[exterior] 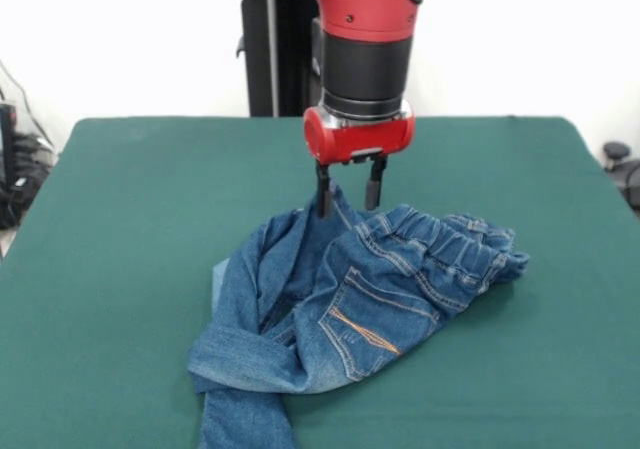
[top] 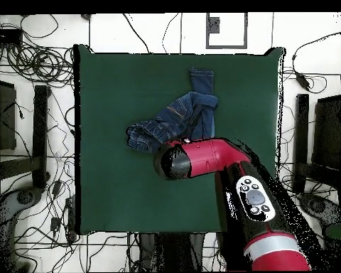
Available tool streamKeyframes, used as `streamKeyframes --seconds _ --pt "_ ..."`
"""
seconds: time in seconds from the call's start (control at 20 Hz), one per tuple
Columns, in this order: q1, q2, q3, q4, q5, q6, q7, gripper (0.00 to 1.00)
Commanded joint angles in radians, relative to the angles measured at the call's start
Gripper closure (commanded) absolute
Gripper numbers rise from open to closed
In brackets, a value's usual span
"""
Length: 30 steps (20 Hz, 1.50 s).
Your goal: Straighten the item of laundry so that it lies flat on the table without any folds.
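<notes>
The item of laundry, a small pair of blue denim jeans (exterior: pixel 400 269), lies crumpled near the middle of the green table (exterior: pixel 120 219). Its gathered waistband points right. An orange-stitched pocket faces up, and one leg is folded across the other toward the front edge. My gripper (exterior: pixel 349 194) stands upright over the far edge of the heap. Its fingers (exterior: pixel 322 191) are apart, with a raised ridge of denim between them. Overhead, the jeans (top: pixel 173 117) show as a bunched heap and the red arm (top: pixel 202 158) hides the gripper.
Green cloth (top: pixel 109 178) stretches widely on three sides of the jeans. One leg end stops short of the table's front edge (exterior: pixel 240 439). Cables (top: pixel 31 50) and dark stands (top: pixel 38 135) sit on the floor round the table.
</notes>
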Motion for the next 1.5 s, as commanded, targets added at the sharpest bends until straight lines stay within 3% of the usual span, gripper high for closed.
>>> streamKeyframes --seconds 0.05,0.25,0.7,1.5 --pt "0.057 0.06 0.009 0.008 -0.027 0.183 -0.028 0.0" --pt "0.066 0.064 0.003 -0.007 -0.037 0.228 -0.038 0.0" --pt "0.058 0.116 0.034 -0.028 -0.061 0.081 0.001 0.0" --pt "0.068 0.195 0.052 -0.085 -0.086 -0.043 0.041 0.0"
